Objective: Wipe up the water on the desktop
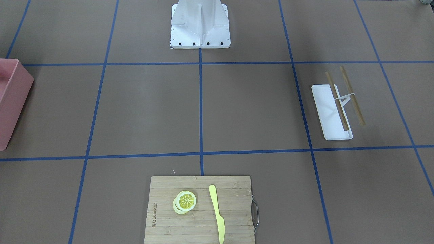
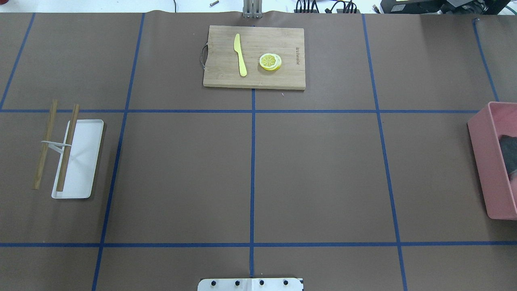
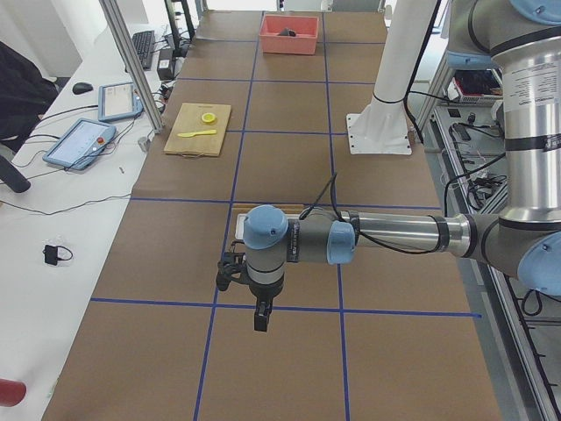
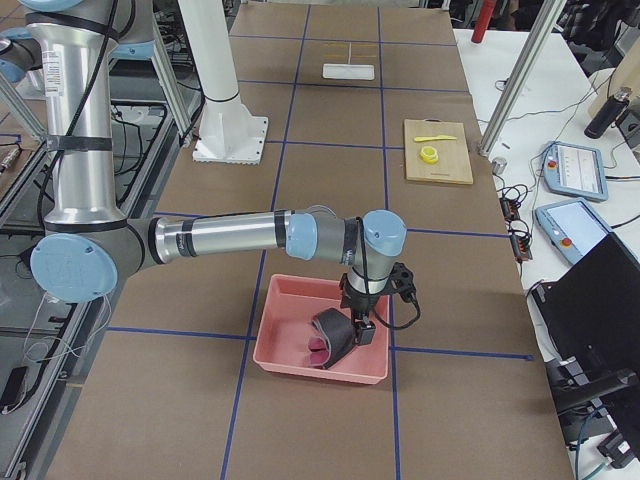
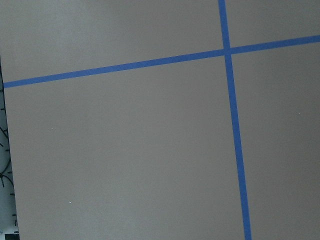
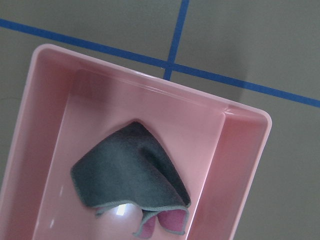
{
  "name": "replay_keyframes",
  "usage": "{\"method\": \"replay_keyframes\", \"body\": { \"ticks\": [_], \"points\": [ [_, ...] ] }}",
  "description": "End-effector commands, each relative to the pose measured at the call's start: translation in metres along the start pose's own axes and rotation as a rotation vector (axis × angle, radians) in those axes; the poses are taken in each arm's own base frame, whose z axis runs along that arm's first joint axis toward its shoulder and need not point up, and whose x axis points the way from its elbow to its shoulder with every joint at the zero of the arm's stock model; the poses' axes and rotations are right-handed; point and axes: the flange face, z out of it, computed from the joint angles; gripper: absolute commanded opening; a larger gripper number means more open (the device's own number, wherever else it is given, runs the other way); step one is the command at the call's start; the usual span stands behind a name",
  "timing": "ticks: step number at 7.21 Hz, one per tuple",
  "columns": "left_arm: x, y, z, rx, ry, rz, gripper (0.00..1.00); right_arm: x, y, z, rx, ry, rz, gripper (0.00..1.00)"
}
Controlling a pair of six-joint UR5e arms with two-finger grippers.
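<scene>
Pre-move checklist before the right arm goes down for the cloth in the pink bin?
1. The grey cloth lies in the pink plastic bin, nothing on top: ok.
2. The right gripper is over the bin: ok. Open or shut: cannot tell.
3. The left gripper is far from the bin, over the brown taped desktop: ok.
4. Wet patch located on the desktop: cannot tell, no view shows one.
5. The bamboo cutting board is away from the bin: ok.
</scene>
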Motion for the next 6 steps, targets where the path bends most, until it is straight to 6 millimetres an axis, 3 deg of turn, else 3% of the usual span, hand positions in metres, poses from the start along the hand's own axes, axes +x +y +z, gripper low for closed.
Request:
{"method": "replay_keyframes", "body": {
  "ticks": [1, 2, 6],
  "points": [
    [-0.005, 0.001, 0.002, -0.005, 0.007, -0.031, 0.98, 0.000, 0.006, -0.002, 0.047, -0.063, 0.101, 1.00],
    [-0.001, -0.002, -0.003, 0.010, 0.006, -0.076, 0.98, -0.002, 0.005, -0.002, 0.048, -0.086, 0.166, 1.00],
    [0.009, -0.011, -0.008, 0.026, 0.061, -0.129, 0.98, -0.007, -0.001, -0.006, 0.059, -0.109, 0.161, 1.00]
  ]
}}
